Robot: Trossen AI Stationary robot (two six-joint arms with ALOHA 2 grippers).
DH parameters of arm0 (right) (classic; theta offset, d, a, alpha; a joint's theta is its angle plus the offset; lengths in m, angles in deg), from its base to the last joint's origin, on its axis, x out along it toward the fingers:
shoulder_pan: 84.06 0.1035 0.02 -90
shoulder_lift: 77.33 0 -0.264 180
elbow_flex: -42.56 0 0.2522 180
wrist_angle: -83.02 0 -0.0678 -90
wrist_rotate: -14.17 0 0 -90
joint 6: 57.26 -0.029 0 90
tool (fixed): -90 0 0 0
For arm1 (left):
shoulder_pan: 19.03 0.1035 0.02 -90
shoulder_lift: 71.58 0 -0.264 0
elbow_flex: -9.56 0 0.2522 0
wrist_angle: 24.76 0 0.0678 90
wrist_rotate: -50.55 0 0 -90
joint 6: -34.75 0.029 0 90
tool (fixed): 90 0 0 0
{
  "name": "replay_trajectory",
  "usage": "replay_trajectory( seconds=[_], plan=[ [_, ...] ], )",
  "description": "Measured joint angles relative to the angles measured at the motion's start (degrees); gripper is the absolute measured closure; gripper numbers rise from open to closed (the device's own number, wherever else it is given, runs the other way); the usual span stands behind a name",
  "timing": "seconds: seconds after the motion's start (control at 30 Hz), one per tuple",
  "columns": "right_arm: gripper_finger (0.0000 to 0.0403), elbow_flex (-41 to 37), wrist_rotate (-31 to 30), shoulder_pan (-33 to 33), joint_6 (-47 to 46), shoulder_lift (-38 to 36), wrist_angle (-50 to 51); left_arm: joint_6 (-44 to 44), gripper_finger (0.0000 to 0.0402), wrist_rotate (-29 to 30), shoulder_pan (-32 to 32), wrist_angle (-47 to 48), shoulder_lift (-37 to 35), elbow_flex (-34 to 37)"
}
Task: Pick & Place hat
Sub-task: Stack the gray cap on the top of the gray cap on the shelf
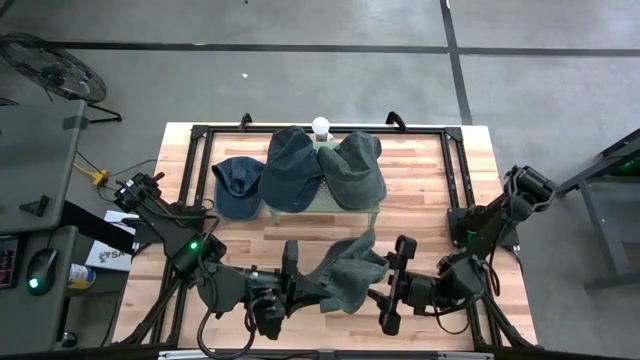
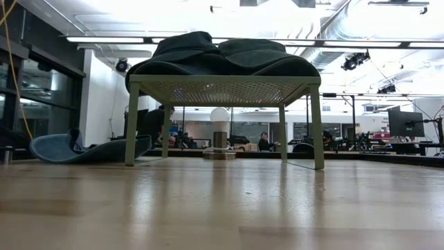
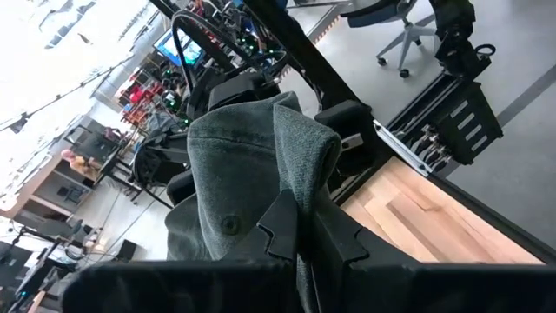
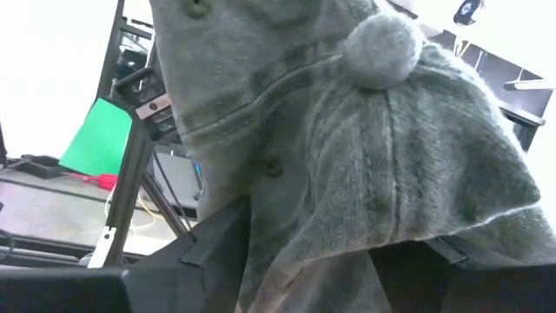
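Observation:
A dark green cap (image 1: 352, 272) hangs between my two grippers over the table's near part. My left gripper (image 1: 298, 277) is shut on its left side and my right gripper (image 1: 390, 287) is half open around its right side. The left wrist view shows the cap (image 3: 252, 174) bunched upright; the right wrist view shows its crown with the top button (image 4: 382, 48). The low view shows neither the cap nor the grippers. Two more dark caps (image 1: 322, 168) lie on a green stand (image 2: 222, 87). A blue cap (image 1: 238, 187) rests on the table left of the stand. My left gripper pinches a bunched fold of the cap's cloth (image 3: 300, 196) between its two fingers (image 3: 282, 228), coming level from the table's left. The cap stands up beyond the fingers, off the table. My right gripper has the crown's cloth (image 4: 287, 217) bunched between its two fingers (image 4: 217, 239), coming level from the table's right. Several layers fill the gap. The crown bulges past the fingers, button outward.
The green mesh stand (image 1: 350, 205) sits at the table's far middle on thin legs (image 2: 132, 125), with a white ball on a post (image 1: 320, 126) behind it. A black frame (image 1: 200, 140) edges the table. Bare wood (image 2: 222, 201) lies between the stand and the near edge.

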Motion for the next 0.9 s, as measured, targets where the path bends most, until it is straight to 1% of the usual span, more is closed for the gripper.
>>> replay_trajectory(
  seconds=[0.1, 0.2, 0.3, 0.47, 0.53, 0.63, 0.9],
  plan=[
    [0.0209, 0.0, 0.0, -0.1, -0.6, 0.0, 0.0, -0.1, 0.0396, 0.1, 0.0, 0.1, 0.0, 0.0],
    [0.0242, 0.0, 0.0, 0.0, -0.7, 0.0, 0.0, -0.2, 0.0396, 0.1, 0.0, 0.1, 0.0, 0.0],
    [0.0288, 0.0, 0.0, -0.1, -0.7, 0.0, -0.2, -0.6, 0.0396, 0.1, 0.0, 0.1, 0.0, 0.0],
    [0.0385, 0.0, 0.0, 0.0, 0.1, 0.0, -0.3, -1.3, 0.039, 0.2, 0.0, 0.1, 0.0, 0.0],
    [0.0391, 0.0, -0.5, 0.0, 1.1, 0.0, -0.4, -1.8, 0.0377, 0.4, 0.0, 0.1, 0.0, 0.0],
    [0.0395, 0.0, -4.7, 0.0, 1.2, 0.0, -0.7, -2.6, 0.035, 2.5, 0.0, 0.2, 0.0, 0.0],
    [0.04, 1.3, -13.9, 0.2, 4.1, -0.8, 0.5, -0.7, 0.0266, 13.9, -0.1, 2.4, 0.0, 0.0]
  ],
)
